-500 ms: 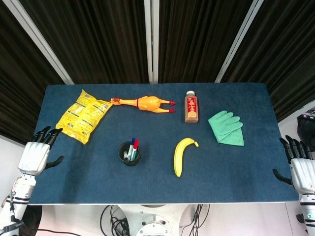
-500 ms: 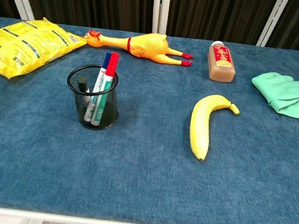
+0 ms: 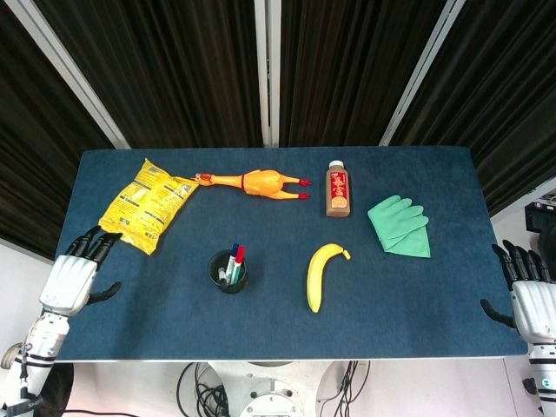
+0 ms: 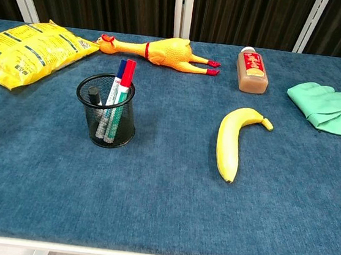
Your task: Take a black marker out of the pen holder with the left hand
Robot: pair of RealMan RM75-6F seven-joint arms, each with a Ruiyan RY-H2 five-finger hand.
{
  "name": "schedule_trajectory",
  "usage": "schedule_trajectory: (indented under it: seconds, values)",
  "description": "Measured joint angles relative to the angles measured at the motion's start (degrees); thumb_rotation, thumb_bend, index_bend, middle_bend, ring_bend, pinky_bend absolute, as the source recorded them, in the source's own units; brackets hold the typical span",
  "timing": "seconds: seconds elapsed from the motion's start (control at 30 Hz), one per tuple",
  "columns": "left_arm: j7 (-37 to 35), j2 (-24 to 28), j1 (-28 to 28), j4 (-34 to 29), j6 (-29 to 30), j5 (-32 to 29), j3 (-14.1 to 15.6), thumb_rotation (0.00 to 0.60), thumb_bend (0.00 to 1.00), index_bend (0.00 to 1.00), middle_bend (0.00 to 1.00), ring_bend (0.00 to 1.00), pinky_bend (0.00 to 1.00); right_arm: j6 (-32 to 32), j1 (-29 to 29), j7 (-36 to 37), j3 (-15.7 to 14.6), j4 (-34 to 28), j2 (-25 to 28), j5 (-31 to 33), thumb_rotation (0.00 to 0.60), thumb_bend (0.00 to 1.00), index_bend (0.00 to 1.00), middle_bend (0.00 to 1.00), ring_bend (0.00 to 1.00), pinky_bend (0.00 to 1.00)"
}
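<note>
A black mesh pen holder stands upright on the blue table, left of centre. In it lean several markers: a black marker at its left side, plus red, blue and green ones. My left hand hovers at the table's left edge, fingers spread, holding nothing, well to the left of the holder. At the right edge my right hand is held with fingers apart and empty. The chest view shows neither hand.
A yellow snack bag lies at the back left, just beyond my left hand. Further along the table are a rubber chicken, a brown bottle, a green glove and a banana.
My left hand has shifted slightly right and toward the table's edge. The right hand and all objects stay as they were.
</note>
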Motion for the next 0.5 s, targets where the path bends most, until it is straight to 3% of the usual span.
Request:
schedule_trajectory:
  seconds: [0.1,0.23,0.5]
  values:
    - [-1.42,0.55,-0.97,-1.47,-0.01,3.95,0.57,0.600,0.19,0.14,0.16,0.04,0.18,-0.09,0.22,-0.39,0.20,-0.22,-0.10,0.17,0.600,0.15,0.00,0.00,0.00,0.00]
    - [2.29,0.93,-3.16,-4.78,-1.38,7.86,0.78,0.600,0.19,0.16,0.16,0.04,0.18,-0.62,0.48,-1.30,0.12,-0.70,-0.24,0.30,0.600,0.15,0.00,0.00,0.00,0.00]
    - [9.81,-0.37,-9.49,-10.11,-9.86,9.54,-0.38,0.600,0.23,0.21,0.16,0.04,0.18,-1.43,0.90,-3.36,-0.01,-1.51,-0.46,1.01,0.600,0.15,0.00,0.00,0.00,0.00]
